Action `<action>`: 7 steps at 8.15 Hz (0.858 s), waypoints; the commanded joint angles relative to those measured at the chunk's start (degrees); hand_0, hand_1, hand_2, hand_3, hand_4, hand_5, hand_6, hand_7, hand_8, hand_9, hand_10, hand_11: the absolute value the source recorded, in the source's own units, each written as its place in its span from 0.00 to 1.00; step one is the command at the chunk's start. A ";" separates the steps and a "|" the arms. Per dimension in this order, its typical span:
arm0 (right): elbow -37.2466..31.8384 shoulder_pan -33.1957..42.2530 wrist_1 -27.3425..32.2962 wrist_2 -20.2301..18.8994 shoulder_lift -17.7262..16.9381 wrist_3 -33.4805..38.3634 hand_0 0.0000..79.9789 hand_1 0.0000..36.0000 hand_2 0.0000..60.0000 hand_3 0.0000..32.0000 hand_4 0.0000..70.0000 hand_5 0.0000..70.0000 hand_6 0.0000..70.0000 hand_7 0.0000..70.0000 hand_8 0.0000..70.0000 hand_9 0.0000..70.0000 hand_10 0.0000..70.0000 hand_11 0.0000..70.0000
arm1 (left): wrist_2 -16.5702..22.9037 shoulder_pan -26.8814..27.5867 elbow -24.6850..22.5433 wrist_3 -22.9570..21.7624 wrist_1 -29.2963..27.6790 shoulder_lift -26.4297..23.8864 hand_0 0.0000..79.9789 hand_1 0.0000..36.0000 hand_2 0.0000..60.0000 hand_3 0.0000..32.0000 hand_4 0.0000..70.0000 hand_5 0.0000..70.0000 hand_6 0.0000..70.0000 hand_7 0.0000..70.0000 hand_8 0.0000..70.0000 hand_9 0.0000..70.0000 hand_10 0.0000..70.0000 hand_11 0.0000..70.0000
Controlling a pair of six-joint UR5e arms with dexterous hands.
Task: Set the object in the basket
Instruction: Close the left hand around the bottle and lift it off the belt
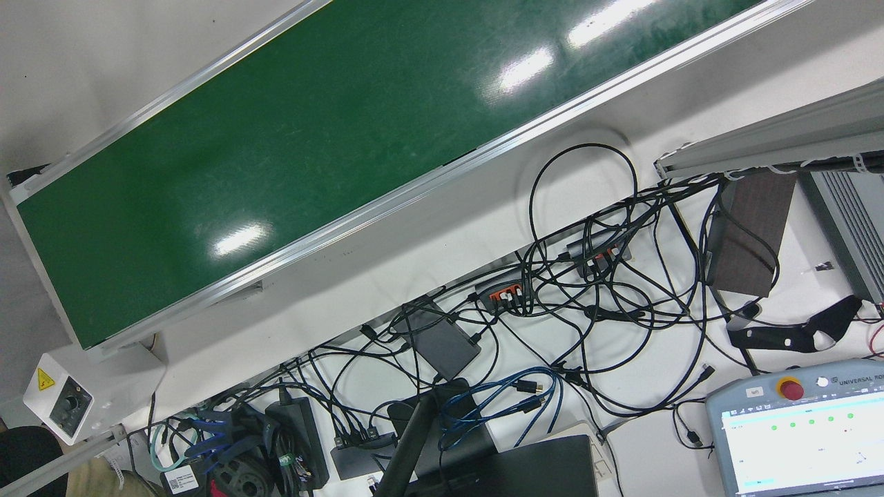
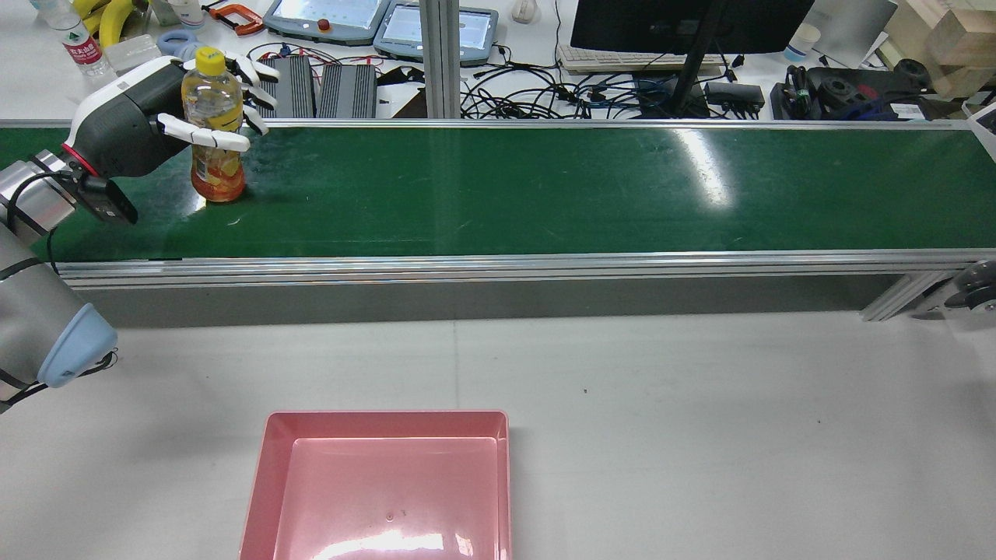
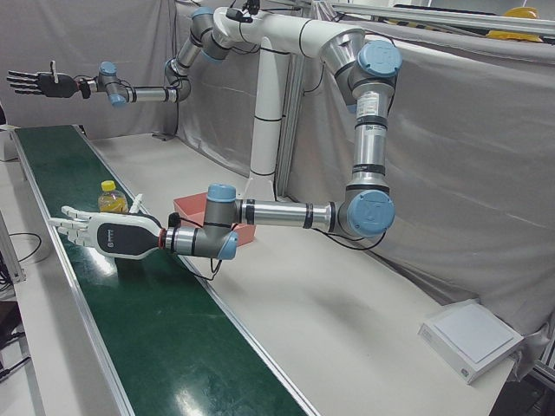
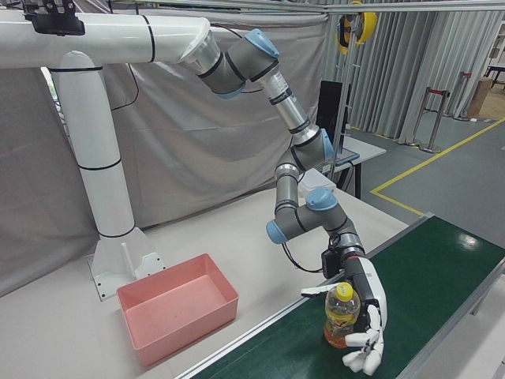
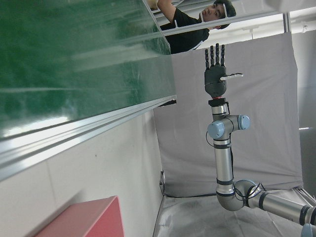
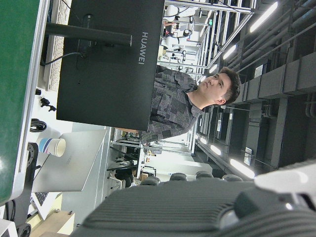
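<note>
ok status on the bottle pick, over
Left hand wrapped around bottle, fingers not visibly clamped; bottle upright on belt. Right hand open, raised, far end. Pink basket empty; path looks clear.

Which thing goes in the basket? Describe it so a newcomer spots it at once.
Find the long green belt across the station and follow it to the end where the left hand reaches in. Upright there, between its fingers, stands a clear bottle of orange drink with a yellow cap, the only object on the belt.

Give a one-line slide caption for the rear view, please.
Left hand cups an upright bottle on the green belt; pink basket waits empty.
</note>
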 commanded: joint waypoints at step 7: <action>0.00 0.00 -0.05 0.02 0.00 0.00 0.00 0.00 0.00 0.00 0.00 0.00 0.00 0.00 0.00 0.00 0.00 0.00 | 0.11 15.21 -15.12 1.41 2.00 0.15 0.82 0.61 1.00 0.00 1.00 1.00 1.00 1.00 1.00 1.00 1.00 1.00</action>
